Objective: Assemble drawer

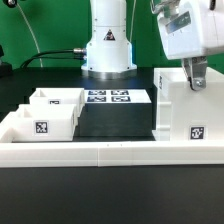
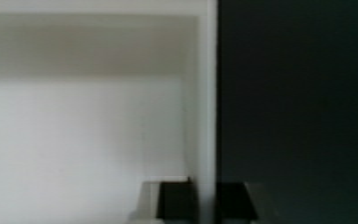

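The tall white drawer housing stands at the exterior view's right with a square tag on its front. My gripper is at its top edge. In the wrist view my gripper straddles the thin upper edge of a housing wall, with one dark finger on each side, closed against it. Two small open-top trays sit at the exterior view's left, the nearer one showing a tag.
The marker board lies flat behind the dark mat between the trays and the housing. The long low white border wall runs along the front. The robot's white base stands behind the board.
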Controlling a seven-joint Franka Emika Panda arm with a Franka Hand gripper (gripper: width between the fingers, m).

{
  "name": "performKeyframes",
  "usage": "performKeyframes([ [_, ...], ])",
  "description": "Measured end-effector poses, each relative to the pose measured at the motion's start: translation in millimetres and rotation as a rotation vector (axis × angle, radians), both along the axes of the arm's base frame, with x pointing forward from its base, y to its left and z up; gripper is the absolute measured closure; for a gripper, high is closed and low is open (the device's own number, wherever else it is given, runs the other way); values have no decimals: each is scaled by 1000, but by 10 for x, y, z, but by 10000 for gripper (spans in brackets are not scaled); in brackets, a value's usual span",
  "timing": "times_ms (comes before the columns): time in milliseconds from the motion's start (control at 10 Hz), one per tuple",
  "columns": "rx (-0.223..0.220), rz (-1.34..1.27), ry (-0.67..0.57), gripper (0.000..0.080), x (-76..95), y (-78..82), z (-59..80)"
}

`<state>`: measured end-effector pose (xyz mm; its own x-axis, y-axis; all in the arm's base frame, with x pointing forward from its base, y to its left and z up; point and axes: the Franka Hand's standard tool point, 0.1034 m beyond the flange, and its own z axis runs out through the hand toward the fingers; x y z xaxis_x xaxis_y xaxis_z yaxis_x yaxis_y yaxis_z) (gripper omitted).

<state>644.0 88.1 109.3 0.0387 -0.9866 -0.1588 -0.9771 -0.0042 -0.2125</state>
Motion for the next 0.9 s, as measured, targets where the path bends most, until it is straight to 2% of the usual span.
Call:
performKeyframes([
  [100,0,2,0,758,0,0,0],
  [200,-2,9,-1,683,-4,4,-4],
  [300,-2,13,-1,683,-6,7,-6],
  [400,-3,17,-1,481,-7,9,-7],
  [500,-4,23,-2,345,-8,12,-7],
  [600,-5,29,-3,345,-9,16,-8],
  [700,-6,33,-3,198,-10,18,-8],
  [800,-7,37,-4,165,-11,20,-8],
  [900,-8,44,-5,165,-11,22,-9],
])
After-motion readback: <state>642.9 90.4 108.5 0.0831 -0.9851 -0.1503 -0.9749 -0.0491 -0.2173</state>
